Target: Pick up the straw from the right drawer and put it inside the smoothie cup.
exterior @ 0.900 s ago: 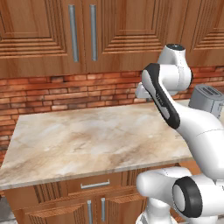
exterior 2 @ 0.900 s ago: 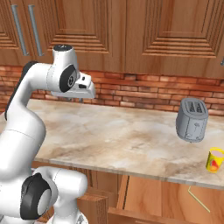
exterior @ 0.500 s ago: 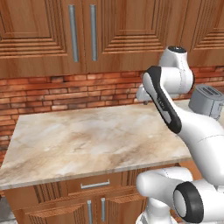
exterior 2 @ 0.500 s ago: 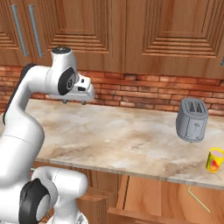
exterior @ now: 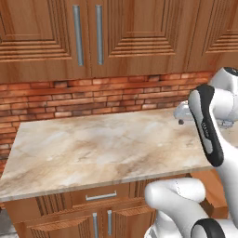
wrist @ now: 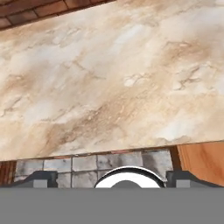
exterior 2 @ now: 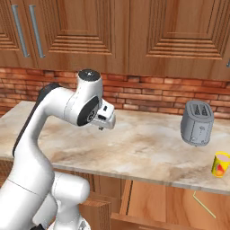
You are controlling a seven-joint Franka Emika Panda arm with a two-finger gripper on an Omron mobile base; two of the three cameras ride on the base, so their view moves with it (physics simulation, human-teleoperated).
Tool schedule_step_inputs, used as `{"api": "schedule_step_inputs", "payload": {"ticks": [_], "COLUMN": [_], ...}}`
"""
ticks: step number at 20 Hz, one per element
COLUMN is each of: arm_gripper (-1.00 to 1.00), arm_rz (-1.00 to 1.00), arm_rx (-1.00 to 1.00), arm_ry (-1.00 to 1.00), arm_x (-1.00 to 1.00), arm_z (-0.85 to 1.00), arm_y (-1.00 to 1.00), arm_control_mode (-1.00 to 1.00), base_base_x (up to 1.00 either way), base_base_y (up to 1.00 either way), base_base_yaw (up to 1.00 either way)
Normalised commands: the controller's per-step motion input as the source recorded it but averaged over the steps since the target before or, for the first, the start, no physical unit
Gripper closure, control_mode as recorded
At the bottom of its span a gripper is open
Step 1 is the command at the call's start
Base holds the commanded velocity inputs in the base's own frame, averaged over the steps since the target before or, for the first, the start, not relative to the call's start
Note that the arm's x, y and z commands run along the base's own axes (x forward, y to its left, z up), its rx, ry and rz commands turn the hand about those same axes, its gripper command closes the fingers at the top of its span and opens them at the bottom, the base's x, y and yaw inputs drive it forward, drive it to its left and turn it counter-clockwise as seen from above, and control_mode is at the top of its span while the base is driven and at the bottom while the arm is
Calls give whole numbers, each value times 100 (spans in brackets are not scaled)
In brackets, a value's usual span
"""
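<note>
Everything's lit flat and even, typical render look, no obvious light source and no glare off the marble table (exterior: 93,148). Shadows are super soft, just a faint darker band under the upper cabinets (exterior 2: 134,40). Textures look low-res and a bit smeary, especially the marble up close in the hand view. No edge distortion that I can spot.

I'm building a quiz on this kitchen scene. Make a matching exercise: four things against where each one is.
Things:
1. straw
2. smoothie cup
3. toaster
4. gripper

Places:
A. on the counter by the brick wall
B. lying in the open right drawer
C. in the air above the counter, open
D. at the counter's front edge, far right

Pairs: 1-B, 2-D, 3-A, 4-C
</note>
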Motion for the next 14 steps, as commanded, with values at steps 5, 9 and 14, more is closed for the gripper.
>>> {"api": "schedule_step_inputs", "payload": {"ticks": [5, 9, 14], "arm_gripper": [-100, -100, -100], "arm_rz": [-22, -20, -8], "arm_rx": [19, 5, -8], "arm_ry": [0, 2, 2], "arm_x": [-45, -16, 0], "arm_z": [-39, -89, -100], "arm_y": [-100, -98, -78], "arm_control_mode": [-100, -100, -100], "base_base_x": [0, 0, 0], "base_base_y": [0, 0, 0], "base_base_yaw": [0, 0, 0]}}
